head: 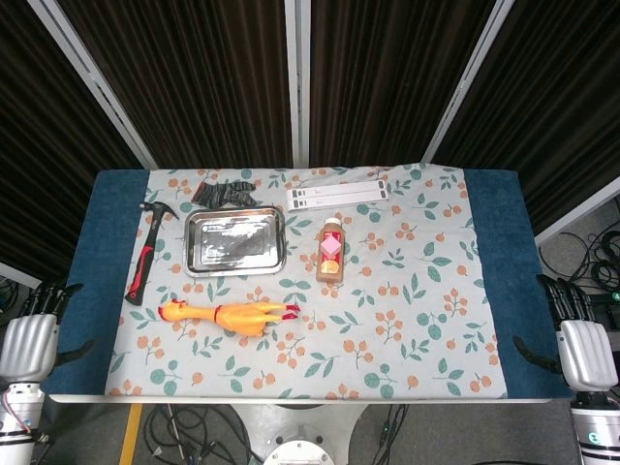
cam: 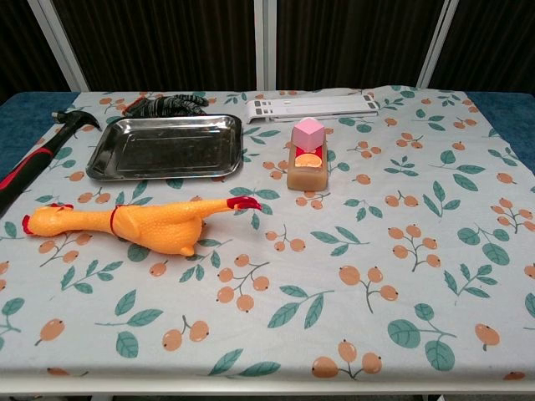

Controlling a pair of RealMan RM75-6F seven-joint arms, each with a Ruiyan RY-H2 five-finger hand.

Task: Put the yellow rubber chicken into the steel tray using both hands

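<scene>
Lying on its side on the floral tablecloth (head: 407,320), the yellow rubber chicken (head: 231,314) sits near the front left part of the table, head end pointing left and red feet pointing right, nothing touching it; chest view shows the same chicken (cam: 142,224) stretched flat with a red band round its neck. Just behind it, apart from it, the steel tray (head: 235,241) sits flat with nothing in it, shiny bottom showing in chest view too (cam: 167,147). Left of the tray a hammer (head: 145,257) with red and black handle lies with its head toward the back, just right of the blue cloth (head: 111,242) at the table's left strip. Behind the tray a dark glove (head: 223,191) lies crumpled, just beside the tray's back rim. To the right of the glove a long white flat strip (head: 337,194) lies along the back edge. Right of the tray, near it, a small bottle (head: 331,250) with whitish cap lies on its side. Left hand (head: 29,339) is held beside the front left corner of the table, above its level, holding nothing, fingers a bit apart and pointing up, thumb sticking out sideways. Right hand (head: 576,339) at the front right corner, same pose, holding nothing, fingers slightly apart. Both hands well apart from the chicken; neither shows in chest view
</scene>
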